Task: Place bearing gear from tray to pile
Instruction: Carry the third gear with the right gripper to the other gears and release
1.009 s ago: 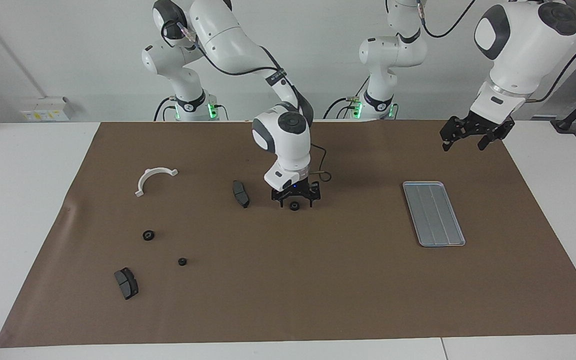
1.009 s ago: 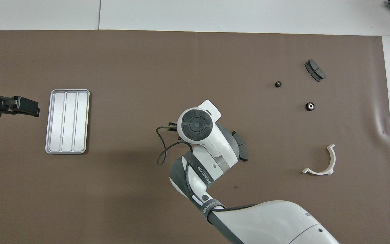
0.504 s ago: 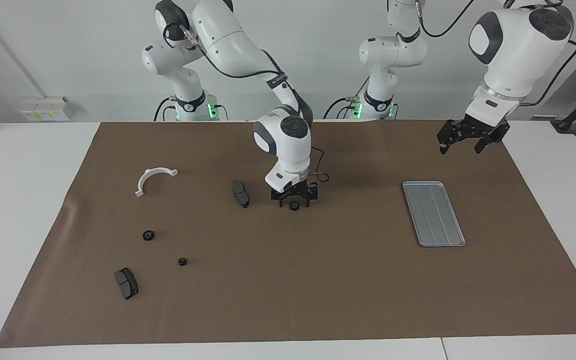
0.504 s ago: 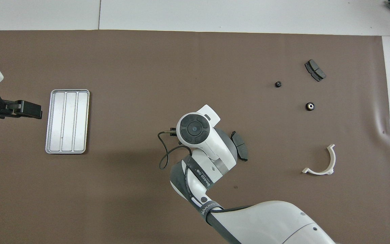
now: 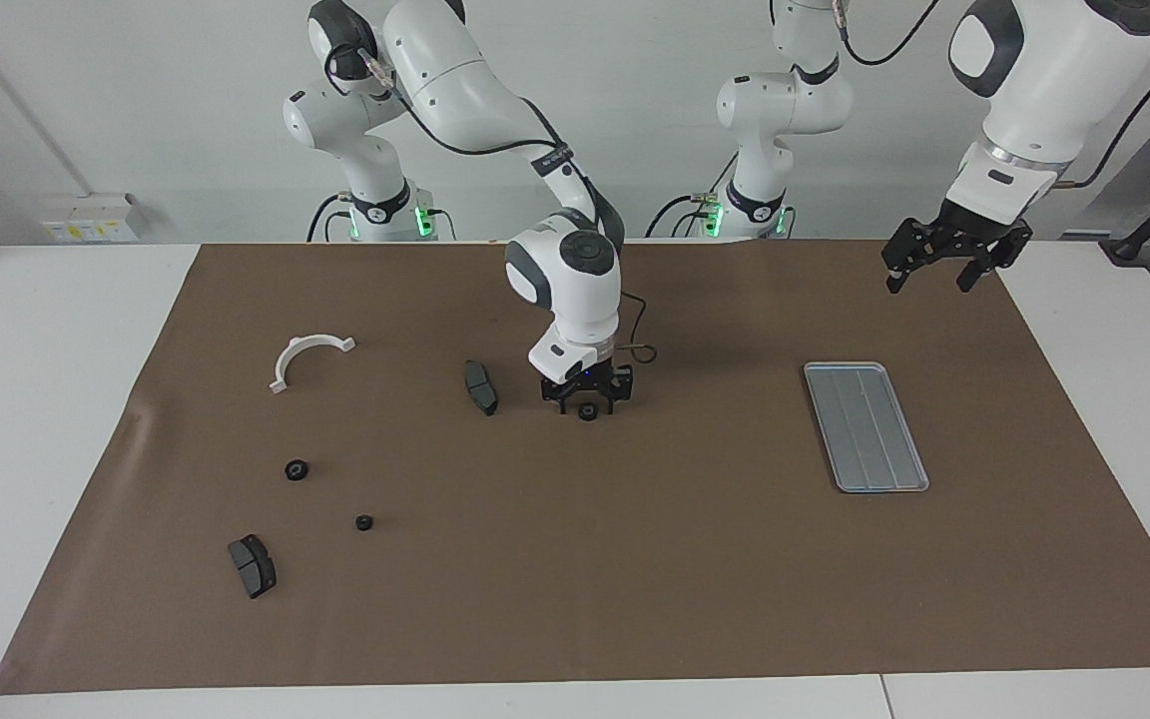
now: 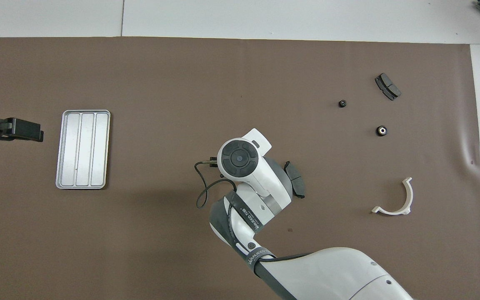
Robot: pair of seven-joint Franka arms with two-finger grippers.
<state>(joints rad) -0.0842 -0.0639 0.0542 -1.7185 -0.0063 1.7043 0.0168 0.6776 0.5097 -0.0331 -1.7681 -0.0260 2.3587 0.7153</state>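
A small black bearing gear (image 5: 587,411) lies on the brown mat at mid-table. My right gripper (image 5: 587,401) is low over it, open, with a finger on either side. In the overhead view the right arm's wrist hides both. The silver-grey tray (image 5: 866,426) lies empty toward the left arm's end and also shows in the overhead view (image 6: 83,148). The pile is a white half-ring bracket (image 5: 307,358) and two dark brake pads (image 5: 480,386) (image 5: 253,565). One pad lies beside the right gripper. My left gripper (image 5: 926,286) hangs open and empty in the air, over the mat's edge.
Two more small black gears (image 5: 296,469) (image 5: 364,522) lie among the pile's parts toward the right arm's end, and show in the overhead view (image 6: 381,131) (image 6: 342,103). A thin cable (image 6: 200,189) loops off the right wrist.
The left gripper has barely moved. The right gripper has settled slightly over the gear, which has not moved.
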